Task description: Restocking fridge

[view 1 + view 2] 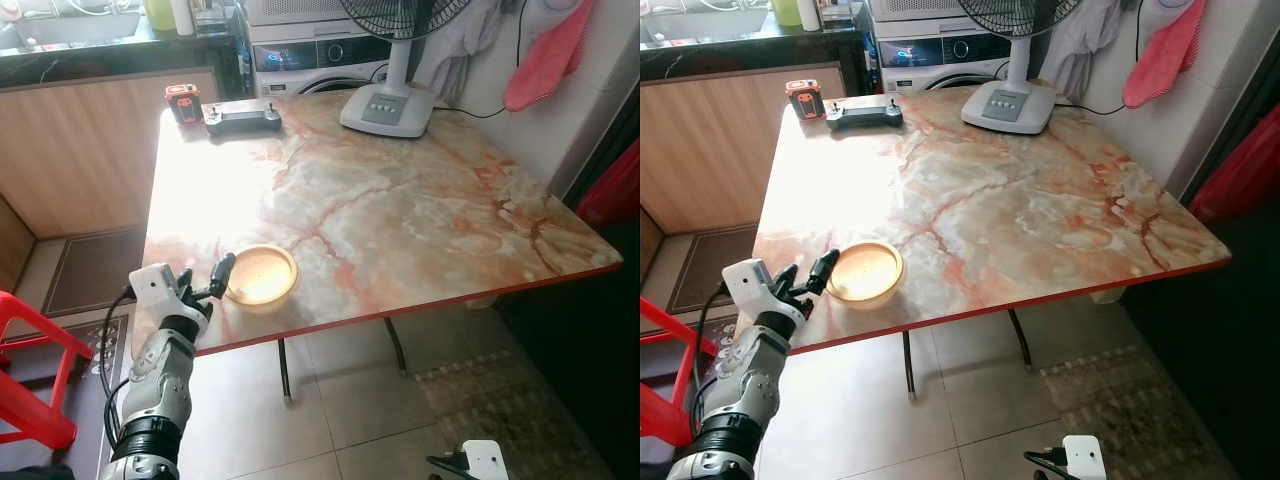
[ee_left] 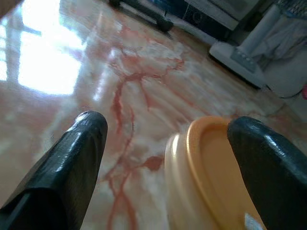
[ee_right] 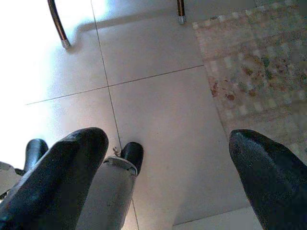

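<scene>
A shallow yellow bowl (image 1: 260, 275) sits on the marble table (image 1: 400, 200) near its front left corner. My left gripper (image 1: 205, 282) is open at the bowl's left side, raised above the tabletop. In the left wrist view the bowl's near rim (image 2: 206, 172) lies between the two black fingers (image 2: 72, 158), one beside the bowl and one over it, not closed on it. My right gripper (image 3: 168, 139) hangs open low over the tiled floor, with nothing between its fingers.
A white fan base (image 1: 390, 105), a grey controller (image 1: 242, 117) and a small red and black device (image 1: 183, 101) stand at the table's far end. A red stool (image 1: 30, 370) is at my left. A patterned rug (image 1: 500, 400) lies under the table's right side.
</scene>
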### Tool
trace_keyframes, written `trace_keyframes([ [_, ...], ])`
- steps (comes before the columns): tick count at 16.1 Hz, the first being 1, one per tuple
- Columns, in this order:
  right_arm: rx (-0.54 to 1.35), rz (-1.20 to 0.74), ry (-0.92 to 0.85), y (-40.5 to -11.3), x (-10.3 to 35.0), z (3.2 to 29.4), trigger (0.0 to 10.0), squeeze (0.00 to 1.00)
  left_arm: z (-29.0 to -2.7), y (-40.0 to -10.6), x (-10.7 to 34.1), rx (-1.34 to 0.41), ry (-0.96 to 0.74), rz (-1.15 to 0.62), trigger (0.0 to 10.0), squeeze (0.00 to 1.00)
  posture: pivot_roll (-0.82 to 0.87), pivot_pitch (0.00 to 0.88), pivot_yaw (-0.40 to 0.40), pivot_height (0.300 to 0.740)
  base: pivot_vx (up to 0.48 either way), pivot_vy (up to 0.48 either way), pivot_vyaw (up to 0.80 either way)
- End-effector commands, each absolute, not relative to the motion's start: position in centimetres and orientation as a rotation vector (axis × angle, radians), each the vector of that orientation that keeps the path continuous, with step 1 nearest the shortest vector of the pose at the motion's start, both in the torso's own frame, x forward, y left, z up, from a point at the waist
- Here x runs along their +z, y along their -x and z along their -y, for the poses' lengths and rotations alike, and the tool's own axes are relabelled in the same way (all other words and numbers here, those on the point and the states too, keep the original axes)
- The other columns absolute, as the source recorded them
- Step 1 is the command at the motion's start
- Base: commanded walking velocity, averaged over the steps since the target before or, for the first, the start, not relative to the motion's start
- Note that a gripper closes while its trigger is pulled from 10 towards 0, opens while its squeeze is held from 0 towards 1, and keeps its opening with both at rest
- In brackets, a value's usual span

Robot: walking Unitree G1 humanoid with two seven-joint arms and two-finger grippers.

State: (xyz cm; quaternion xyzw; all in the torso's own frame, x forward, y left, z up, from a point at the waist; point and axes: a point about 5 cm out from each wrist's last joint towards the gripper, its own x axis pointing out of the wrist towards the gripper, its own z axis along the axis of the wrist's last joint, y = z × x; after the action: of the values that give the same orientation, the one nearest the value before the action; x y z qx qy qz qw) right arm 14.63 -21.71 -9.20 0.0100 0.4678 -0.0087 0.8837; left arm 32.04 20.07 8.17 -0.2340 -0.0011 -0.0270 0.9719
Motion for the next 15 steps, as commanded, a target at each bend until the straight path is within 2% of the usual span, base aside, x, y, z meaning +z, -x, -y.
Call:
trace_keyframes([
  [1,-0.013,-0.971,-0.013,-14.4,-9.2,21.8,10.0,0.00,-19.9,-32.2,7.8,-0.062,0.504,-0.019,10.0,0.00,0.05,0.000,-0.010,0.740,0.000,0.000,0.00],
  [15,-0.023,-0.962,0.002,-14.7,-9.0,22.2,10.0,0.00,-18.3,-34.0,8.1,-0.190,0.635,-0.048,10.0,0.00,0.03,0.000,-0.027,0.740,0.000,0.000,0.00],
])
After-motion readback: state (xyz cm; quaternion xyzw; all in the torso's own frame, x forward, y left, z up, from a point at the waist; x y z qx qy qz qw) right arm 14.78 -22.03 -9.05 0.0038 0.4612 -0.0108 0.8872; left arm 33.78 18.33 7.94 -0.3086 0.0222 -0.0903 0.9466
